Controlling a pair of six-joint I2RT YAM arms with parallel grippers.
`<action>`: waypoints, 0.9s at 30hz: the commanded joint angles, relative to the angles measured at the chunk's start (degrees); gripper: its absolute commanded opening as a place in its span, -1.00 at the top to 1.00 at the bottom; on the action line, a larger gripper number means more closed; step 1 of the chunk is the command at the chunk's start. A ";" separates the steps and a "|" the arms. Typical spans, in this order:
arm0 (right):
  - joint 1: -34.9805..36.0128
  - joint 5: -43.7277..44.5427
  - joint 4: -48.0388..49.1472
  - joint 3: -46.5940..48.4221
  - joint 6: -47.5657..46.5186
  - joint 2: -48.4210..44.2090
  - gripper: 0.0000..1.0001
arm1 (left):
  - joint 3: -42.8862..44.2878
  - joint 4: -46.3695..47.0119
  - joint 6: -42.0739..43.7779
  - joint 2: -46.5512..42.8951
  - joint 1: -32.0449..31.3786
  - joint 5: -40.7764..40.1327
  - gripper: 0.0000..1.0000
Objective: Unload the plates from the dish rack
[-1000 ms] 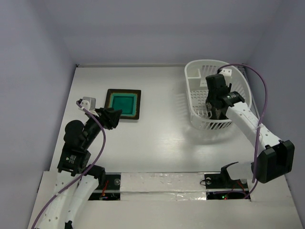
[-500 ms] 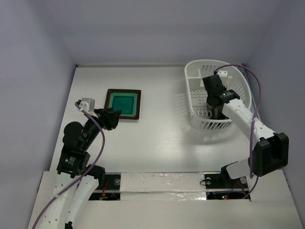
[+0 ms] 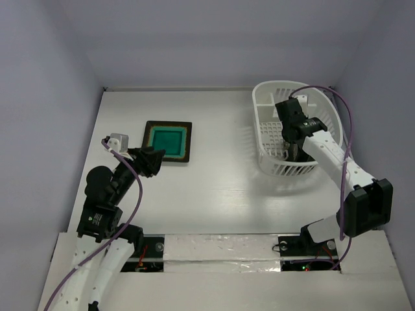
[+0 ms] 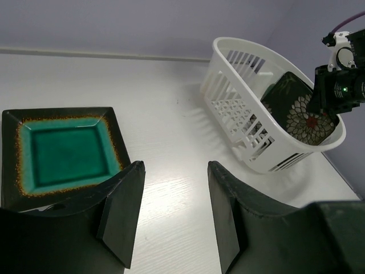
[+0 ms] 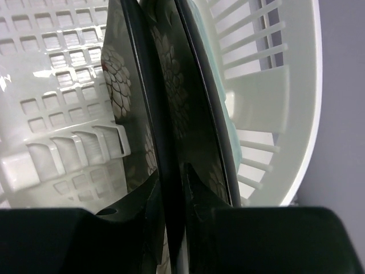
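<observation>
The right gripper (image 5: 171, 191) is working inside the white slatted plastic oval dish rack (image 3: 272, 165) at the counter's (image 3: 220, 188) 2 o'clock, its jaws pinching the rim of an upright black square flowered plate (image 5: 147, 85). A pale mint-green plate (image 5: 221, 108) is standing just beside it. The left gripper (image 4: 174, 211) is hovering with jaws spread at 6 o'clock of the flat teal square dark-rimmed plate (image 4: 65, 151).

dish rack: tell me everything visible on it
The dish rack is a white oval basket that looks like plastic, with slatted walls, a grid floor and a thick rolled rim. It stands upright on the white table, far right. Inside, plates stand on edge: a black floral plate, another beside it, and a pale mint plate nearest the wall. The right gripper reaches in from above and pinches the black floral plate.
</observation>
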 commanded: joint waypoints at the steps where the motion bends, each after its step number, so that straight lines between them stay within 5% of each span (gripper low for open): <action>1: -0.46 3.89 1.97 5.54 -2.01 -2.40 1.00 | 2.00 2.06 0.36 -0.28 -0.40 -0.22 0.10; 20: 4.19 8.11 3.91 10.63 -5.71 -5.74 1.00 | 1.82 2.24 0.18 0.08 -0.40 -0.22 0.10; 27: 5.25 7.24 4.43 16.69 -3.69 -13.56 1.00 | 1.91 2.15 0.18 0.08 -0.40 -0.31 0.10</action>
